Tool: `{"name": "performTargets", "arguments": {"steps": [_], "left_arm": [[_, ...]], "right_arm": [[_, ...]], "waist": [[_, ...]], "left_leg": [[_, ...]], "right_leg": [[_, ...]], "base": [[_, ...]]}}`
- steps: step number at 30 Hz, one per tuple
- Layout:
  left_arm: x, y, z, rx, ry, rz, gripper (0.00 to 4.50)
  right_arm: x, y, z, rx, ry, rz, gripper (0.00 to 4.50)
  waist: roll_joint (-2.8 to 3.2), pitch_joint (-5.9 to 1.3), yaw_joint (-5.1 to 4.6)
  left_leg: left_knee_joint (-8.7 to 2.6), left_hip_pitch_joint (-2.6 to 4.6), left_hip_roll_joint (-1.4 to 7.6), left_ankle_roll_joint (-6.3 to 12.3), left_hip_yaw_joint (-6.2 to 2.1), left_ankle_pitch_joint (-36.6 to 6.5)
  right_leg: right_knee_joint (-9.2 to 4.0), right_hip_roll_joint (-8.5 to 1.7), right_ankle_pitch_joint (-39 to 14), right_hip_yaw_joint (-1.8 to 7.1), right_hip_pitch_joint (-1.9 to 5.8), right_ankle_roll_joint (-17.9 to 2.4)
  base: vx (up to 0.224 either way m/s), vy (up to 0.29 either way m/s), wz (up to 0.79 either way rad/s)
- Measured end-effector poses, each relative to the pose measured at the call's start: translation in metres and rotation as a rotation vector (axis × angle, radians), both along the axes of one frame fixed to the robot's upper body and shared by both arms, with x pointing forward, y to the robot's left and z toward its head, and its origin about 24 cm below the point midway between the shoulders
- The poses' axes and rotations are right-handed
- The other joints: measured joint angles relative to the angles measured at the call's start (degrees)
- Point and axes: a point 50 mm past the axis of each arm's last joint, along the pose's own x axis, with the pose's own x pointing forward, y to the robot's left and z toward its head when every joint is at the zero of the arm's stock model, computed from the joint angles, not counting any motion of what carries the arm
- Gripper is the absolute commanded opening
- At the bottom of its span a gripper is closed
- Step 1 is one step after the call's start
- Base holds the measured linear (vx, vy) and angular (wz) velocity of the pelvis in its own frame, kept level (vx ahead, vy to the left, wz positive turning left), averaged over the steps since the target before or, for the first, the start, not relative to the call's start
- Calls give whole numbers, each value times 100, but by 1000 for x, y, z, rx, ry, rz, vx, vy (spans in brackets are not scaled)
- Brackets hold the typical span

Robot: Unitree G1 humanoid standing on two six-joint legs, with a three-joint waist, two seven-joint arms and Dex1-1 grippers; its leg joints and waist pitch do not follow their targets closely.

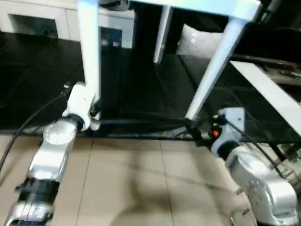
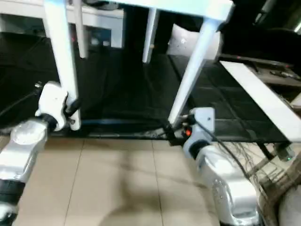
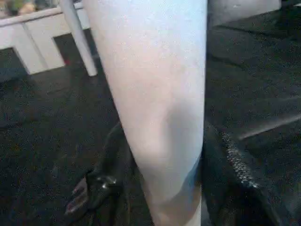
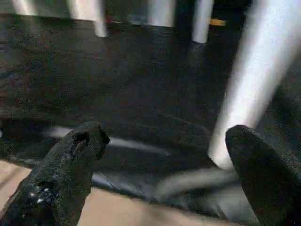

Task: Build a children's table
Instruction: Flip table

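**White table on its legs, robot at its feet**

The children's table (image 1: 188, 7) stands upright on a black mat (image 1: 141, 89), its white top at the upper edge of the head views and its tapered legs reaching down to the mat. The left gripper (image 1: 95, 109) is closed around the near left leg (image 1: 89, 52) low down, the black fingers (image 3: 91, 190) pressed on either side of the white tube. The right gripper (image 4: 164, 155) hangs with its jaws spread wide and empty, just beside the foot of the near right leg (image 1: 211, 70), one finger close to where that leg meets the mat. Two far legs (image 2: 149, 35) stand behind. Beige floor tiles (image 1: 141, 183) lie in front of the mat, a white cabinet (image 1: 42, 21) stands at the back, and a white board (image 1: 268, 92) lies to the right
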Motion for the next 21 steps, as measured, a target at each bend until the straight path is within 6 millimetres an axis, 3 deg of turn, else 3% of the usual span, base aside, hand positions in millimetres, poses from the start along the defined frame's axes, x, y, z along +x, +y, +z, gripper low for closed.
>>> {"name": "performTargets", "arguments": {"steps": [1,2,3,4,5,6,7,8,9,10,11,12,13,14,15,16,17,18,19,21], "left_arm": [[-1,-2,-2,-2,5,-7,156],[-1,-2,-2,-7,6,-11,156],[-1,-3,0,-10,4,-23,156],[1,-5,4,-6,-8,-37,156],[1,-4,6,0,-16,-43,156],[0,2,7,11,-19,-32,156],[0,4,6,16,-12,-23,156],[1,6,6,18,-9,-17,156],[1,8,6,17,-8,-9,156],[1,10,7,16,-8,-3,156],[1,11,6,16,-6,1,156],[1,11,7,13,-12,1,156],[2,10,5,5,-11,-4,156],[2,5,4,-5,-9,-17,156],[2,2,3,-10,-6,-34,156],[1,-1,2,-12,-2,-53,156],[1,-4,3,-11,-3,-70,156],[1,-7,5,-10,-12,-94,156],[0,-9,7,-9,-22,-112,156],[0,-8,9,0,-26,-121,156]], "right_arm": [[-1,1,-3,5,10,-5,450],[-1,2,-3,21,11,-12,450],[0,2,-1,41,2,-25,450],[1,2,0,51,-10,-36,450],[0,5,-2,51,3,-26,450],[1,10,-3,49,4,-5,450],[0,10,-3,40,3,-2,450],[-1,8,-2,25,-3,-7,450],[-1,7,-1,13,-13,-14,450],[-2,6,-2,9,-14,-18,450],[-3,5,-4,4,-10,-23,450],[-4,5,-5,1,-9,-28,450],[-5,3,-7,-5,-2,-36,450],[-6,-1,-8,-15,-1,-49,450],[-5,-3,-7,-17,-6,-59,450],[-5,-4,-6,-12,-16,-66,450],[-5,-3,-5,-2,-33,-56,450],[-4,-2,0,9,-64,-43,450],[-3,-1,2,20,-86,-40,450],[-3,4,4,31,-114,-17,450]], "waist": [[-26,1,11],[71,-3,17],[87,0,28],[234,-4,11],[176,-11,-48],[149,-40,-155],[168,-69,-232],[169,-74,-297],[127,-93,-375],[47,-111,-408],[-53,-123,-408],[-207,-137,-386],[-267,-140,-353],[-204,-117,-308],[-132,-85,-228],[-117,-76,-152],[-112,-80,-120],[-35,-81,-92],[27,-73,-108],[-5,-93,-206]], "left_leg": [[387,-47,-67,16,-105,-9],[446,14,-112,4,-103,-33],[-80,268,-86,57,-104,-83],[-388,447,4,-267,-82,-107],[-489,492,-44,-180,-84,-145],[-566,550,-59,-125,-119,-145],[-616,604,-48,-125,-151,-173],[-656,672,-49,-121,-131,-211],[-683,752,-82,-112,-75,-265],[-732,837,-146,-117,-11,-299],[-797,913,-230,-144,76,-329],[-813,1055,-364,-189,194,-402],[-737,1125,-392,-125,217,-499],[-503,1122,-348,24,179,-600],[-296,1026,-348,43,63,-607],[-125,830,-426,-16,-37,-565],[-148,644,-442,-171,-107,-377],[-432,435,-303,-334,-165,-7],[-568,355,-166,-336,-125,49],[-586,355,-145,-317,-106,40]], "right_leg": [[-55,-30,0,-29,106,1],[-128,-32,-11,-17,177,-5],[-272,95,-11,18,281,-14],[-330,179,4,-4,336,-39],[-262,251,-96,79,283,-225],[235,321,-138,90,59,-272],[532,399,-103,65,-169,-215],[597,429,-66,60,-379,-164],[581,398,64,51,-705,-141],[444,323,233,52,-918,-206],[134,242,430,79,-980,-301],[-241,144,795,252,-979,-337],[-232,194,1111,398,-906,-307],[-199,304,1079,499,-829,-324],[-215,369,1039,548,-774,-333],[-239,382,1025,598,-721,-373],[-251,394,1013,631,-706,-374],[-238,501,1010,661,-709,-363],[-191,576,995,631,-726,-343],[-253,553,996,569,-726,-344]], "base": [[117,-33,58],[164,12,37],[164,12,37],[180,40,31],[210,54,19],[210,54,19],[222,35,8],[191,37,12],[191,37,12],[174,-8,4],[166,-60,2],[166,-60,2],[217,-113,22],[232,-97,29],[232,-97,29],[178,-28,15],[141,3,16],[141,3,16],[0,0,0],[0,0,0]]}}
